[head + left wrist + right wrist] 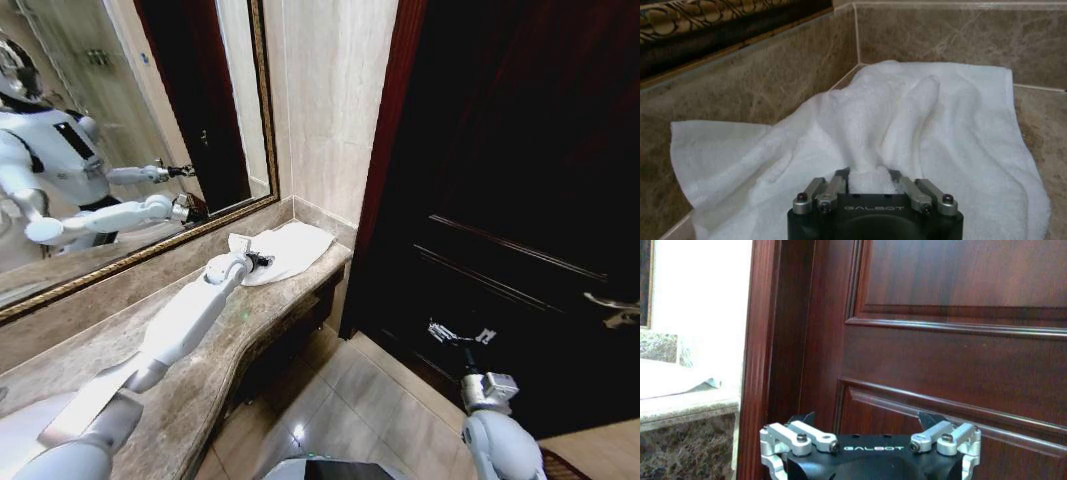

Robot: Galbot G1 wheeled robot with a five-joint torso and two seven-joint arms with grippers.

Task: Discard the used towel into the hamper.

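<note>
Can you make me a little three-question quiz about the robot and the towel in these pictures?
1. True or false: the white towel lies on the marble counter in the corner by the mirror.
2. Which gripper is closing its jaws on a fold of the towel? A) left gripper B) right gripper
3. Fill in: the right gripper hangs open in front of the dark wooden ____.

Key: 1 true. 2 A. 3 door.
</note>
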